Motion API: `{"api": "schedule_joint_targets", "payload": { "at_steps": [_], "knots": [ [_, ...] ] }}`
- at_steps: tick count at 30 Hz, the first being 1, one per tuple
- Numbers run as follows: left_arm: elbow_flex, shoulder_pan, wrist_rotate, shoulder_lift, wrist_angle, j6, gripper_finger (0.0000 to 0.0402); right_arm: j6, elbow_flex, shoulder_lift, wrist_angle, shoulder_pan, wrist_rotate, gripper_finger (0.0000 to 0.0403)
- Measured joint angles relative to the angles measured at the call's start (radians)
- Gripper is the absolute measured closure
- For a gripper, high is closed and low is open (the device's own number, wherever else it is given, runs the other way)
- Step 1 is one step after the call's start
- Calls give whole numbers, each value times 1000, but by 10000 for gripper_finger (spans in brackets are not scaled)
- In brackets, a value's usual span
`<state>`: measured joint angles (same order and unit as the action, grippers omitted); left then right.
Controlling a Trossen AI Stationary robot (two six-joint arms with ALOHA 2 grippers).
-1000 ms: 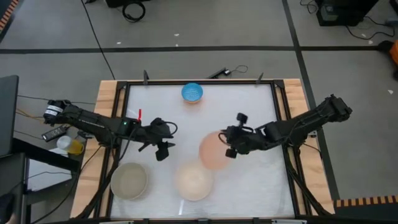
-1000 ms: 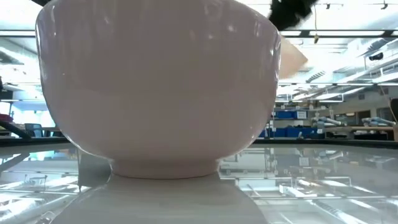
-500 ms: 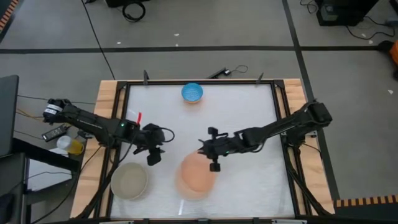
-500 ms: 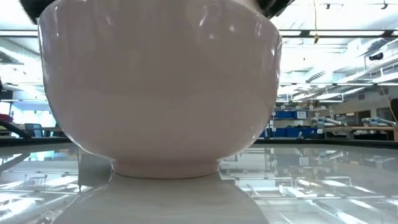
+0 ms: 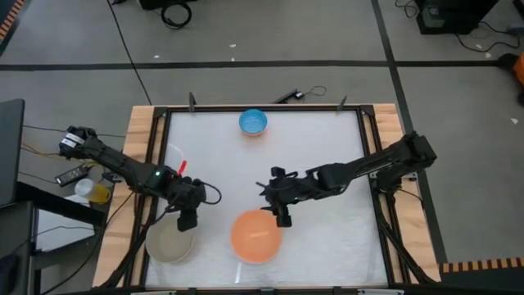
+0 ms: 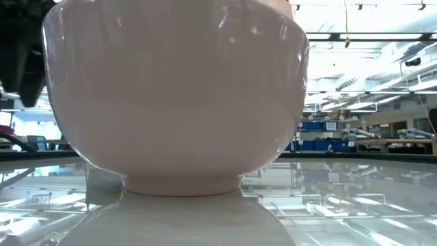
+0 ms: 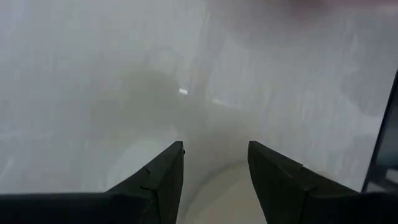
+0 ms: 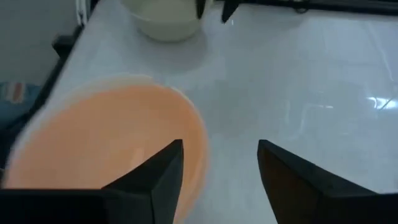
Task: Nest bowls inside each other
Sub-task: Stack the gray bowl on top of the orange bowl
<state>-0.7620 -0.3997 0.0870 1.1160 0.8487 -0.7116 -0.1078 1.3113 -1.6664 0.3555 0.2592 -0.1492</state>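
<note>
The salmon-pink bowl sits inside the cream-white bowl, which fills the low view and stands on its foot near the table's front edge. My right gripper is open just past the pink bowl's far right rim, with nothing between its fingers. The grey-beige bowl stands at the near left. My left gripper hangs open above its far rim, pointing steeply down. The small blue bowl stands at the far edge.
The black frame rail runs along the table's left side, close to my left arm. The white table top lies bare between the blue bowl and the nested pair. A small red thing lies near the left rail.
My right gripper has carried the salmon-pink bowl toward the near left, over the cream-white bowl, then opened and let go. The pink bowl now sits in the cream-white one. My left gripper has moved toward the near left corner and tipped downward over the grey-beige bowl.
</note>
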Motion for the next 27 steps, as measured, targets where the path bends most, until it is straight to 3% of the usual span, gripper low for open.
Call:
{"api": "schedule_joint_targets", "payload": {
  "at_steps": [8,17,23,27],
  "knots": [
    [0,-99,4,1,199,-87,221,-32,-4,142,123,0,-146,190],
    [0,-196,-66,4,248,-150,229,-95,-88,181,119,-1,-171,190],
    [68,-210,-97,4,194,-152,290,-103,-111,181,120,-1,-205,190],
    [151,-203,-46,4,86,-153,345,-102,-112,181,121,-1,-218,190]
  ]
}}
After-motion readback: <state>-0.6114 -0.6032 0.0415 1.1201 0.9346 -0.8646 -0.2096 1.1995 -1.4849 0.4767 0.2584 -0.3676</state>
